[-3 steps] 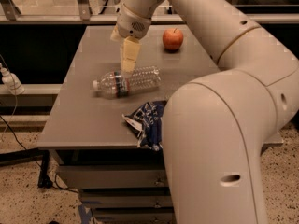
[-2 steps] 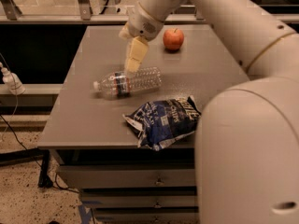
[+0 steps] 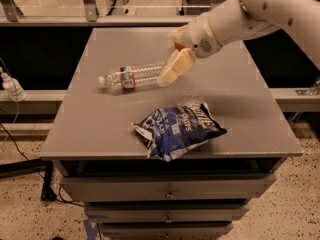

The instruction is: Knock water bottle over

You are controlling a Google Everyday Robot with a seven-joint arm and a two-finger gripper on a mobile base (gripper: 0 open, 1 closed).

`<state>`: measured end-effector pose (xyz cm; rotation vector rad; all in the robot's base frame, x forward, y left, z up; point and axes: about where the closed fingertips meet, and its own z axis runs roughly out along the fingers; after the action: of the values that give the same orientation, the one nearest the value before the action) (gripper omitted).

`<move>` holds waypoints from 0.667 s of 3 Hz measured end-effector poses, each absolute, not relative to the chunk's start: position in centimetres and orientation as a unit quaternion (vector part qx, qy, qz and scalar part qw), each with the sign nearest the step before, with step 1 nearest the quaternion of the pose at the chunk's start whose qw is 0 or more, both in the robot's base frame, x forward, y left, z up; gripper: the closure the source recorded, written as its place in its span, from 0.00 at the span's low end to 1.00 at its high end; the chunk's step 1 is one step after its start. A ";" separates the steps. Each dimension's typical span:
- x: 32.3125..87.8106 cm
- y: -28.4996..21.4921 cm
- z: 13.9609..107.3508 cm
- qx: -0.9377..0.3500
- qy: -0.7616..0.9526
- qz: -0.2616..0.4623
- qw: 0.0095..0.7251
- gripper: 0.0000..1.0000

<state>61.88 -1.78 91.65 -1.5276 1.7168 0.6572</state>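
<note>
Item under inspection: the water bottle (image 3: 134,77). It lies on its side on the grey table (image 3: 240,104), in the rear-left part of the top. Its white cap (image 3: 102,80) points toward the left edge and its base toward the centre. Its long axis runs roughly left to right, with the base end slightly farther back than the cap end. The red-white-blue label band (image 3: 127,77) sits near the neck. The body is clear and ribbed, with no visible damage.

Gripper (image 3: 163,81): located at the base end of the bottle, angled down and to the left from the wrist. Its cream tip overlaps the bottle's base in the camera view. Whether it is touching the bottle or only in front of it cannot be told. Whether the gripper is wide or narrow cannot be told either; it is not holding anything that can be seen.

Arm (image 3: 250,11): enters from the upper right and reaches across the rear of the table. A small orange-red patch (image 3: 178,46) shows beside the wrist and is part of a red apple.

Other items: a dark blue chip bag (image 3: 177,129) lies crumpled near the front edge, well apart from the bottle. Drawers (image 3: 167,191) sit below the tabletop. Off the table to the left, a small white object (image 3: 12,89) with a cable (image 3: 14,115) rests on a low ledge. The floor (image 3: 295,209) is speckled.
</note>
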 end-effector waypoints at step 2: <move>64.3 -10.9 94.5 -0.463 0.673 0.237 0.526 0.00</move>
<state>64.26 -10.94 94.53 -1.1069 1.6083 0.5662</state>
